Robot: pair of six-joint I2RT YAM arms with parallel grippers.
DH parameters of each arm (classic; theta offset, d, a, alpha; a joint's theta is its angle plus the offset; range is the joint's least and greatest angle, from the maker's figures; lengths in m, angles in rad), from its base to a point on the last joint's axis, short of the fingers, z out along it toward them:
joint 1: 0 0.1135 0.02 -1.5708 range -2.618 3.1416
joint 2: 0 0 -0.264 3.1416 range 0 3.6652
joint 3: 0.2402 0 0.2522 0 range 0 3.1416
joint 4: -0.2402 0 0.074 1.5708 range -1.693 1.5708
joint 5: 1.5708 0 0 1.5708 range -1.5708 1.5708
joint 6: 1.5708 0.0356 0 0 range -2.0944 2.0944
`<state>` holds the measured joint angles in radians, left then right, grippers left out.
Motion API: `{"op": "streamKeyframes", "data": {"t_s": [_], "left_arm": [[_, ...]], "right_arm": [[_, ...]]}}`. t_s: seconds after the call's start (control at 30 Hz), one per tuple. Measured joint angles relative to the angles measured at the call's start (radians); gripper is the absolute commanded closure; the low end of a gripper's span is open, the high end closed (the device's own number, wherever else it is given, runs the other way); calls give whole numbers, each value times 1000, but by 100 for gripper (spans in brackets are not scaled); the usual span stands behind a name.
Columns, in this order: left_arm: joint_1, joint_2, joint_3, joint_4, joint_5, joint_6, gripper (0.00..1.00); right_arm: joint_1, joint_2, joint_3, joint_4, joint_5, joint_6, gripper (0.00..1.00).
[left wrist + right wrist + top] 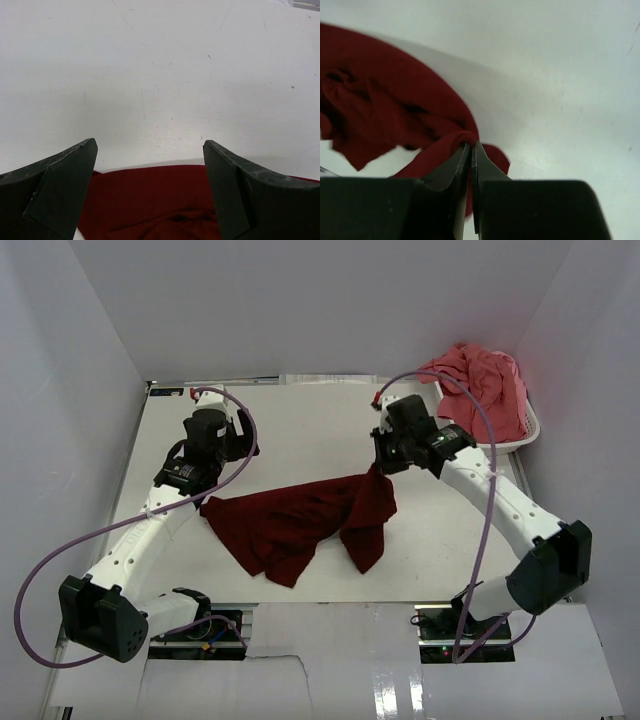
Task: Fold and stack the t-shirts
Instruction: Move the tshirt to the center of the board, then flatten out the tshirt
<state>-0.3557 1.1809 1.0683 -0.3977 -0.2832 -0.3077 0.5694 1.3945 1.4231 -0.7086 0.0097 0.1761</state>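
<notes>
White tabletop [300, 430], pale walls close on the left, far and right sides. Left gripper [150, 147] at the left: jaws wide apart, nothing between them, poised over bare surface, with the left edge of the maroon t-shirt [290, 520] showing just beneath the fingers. Shirt itself mid-table, crumpled, long axis running left to right and rising slightly toward its right end; two lobes trailing toward the near edge. Right gripper [471, 146] at that right end: jaws pinched tight on a bunched corner of the maroon cloth, corner raised well up, rest lying on the table. Further right, coral pink t-shirt [480, 380] heaped in the white basket [528, 432] at the far right corner, well apart from the work. Judgement: spreading step, not yet folding; free left end nearer the left arm, so probably calls for a long drop onto that edge to pull against the right-hand pinch. Plenty of open room on the far half of the table; less toward the near edge, lobes close to it.
</notes>
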Motion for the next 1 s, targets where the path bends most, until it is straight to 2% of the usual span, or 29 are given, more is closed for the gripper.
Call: {"op": "streamKeyframes", "data": {"t_s": [0.17,0.27,0.33,0.37,0.43,0.5,0.6,0.7,0.77,0.83,0.9,1.0], "left_arm": [[0,0,0,-13,-30,-8,2],[0,6,0,-18,-40,-8,2],[0,12,0,-25,-43,-8,2],[0,14,0,-28,-44,-9,2],[0,18,0,-30,-46,-9,2],[0,21,0,-31,-46,-9,2],[0,23,0,-36,-41,-13,2],[0,35,2,-37,-14,-16,2],[0,60,10,-47,10,-23,2],[0,100,29,-61,21,-35,2],[5,144,49,-79,26,-53,2],[47,198,79,-107,69,-80,2]], "right_arm": [[-4,76,-202,-27,91,23,92],[-22,68,-230,-14,201,45,92],[-38,53,-234,14,275,60,87],[-45,38,-237,34,307,65,81],[-55,-5,-249,84,340,76,41],[-60,-69,-272,146,343,74,14],[-58,-130,-283,194,307,68,12],[-51,-135,-299,208,219,64,21],[-35,-135,-345,217,139,59,22],[21,-127,-398,213,62,55,25],[102,-98,-427,212,2,52,32],[229,-26,-432,225,-54,55,32]]}}
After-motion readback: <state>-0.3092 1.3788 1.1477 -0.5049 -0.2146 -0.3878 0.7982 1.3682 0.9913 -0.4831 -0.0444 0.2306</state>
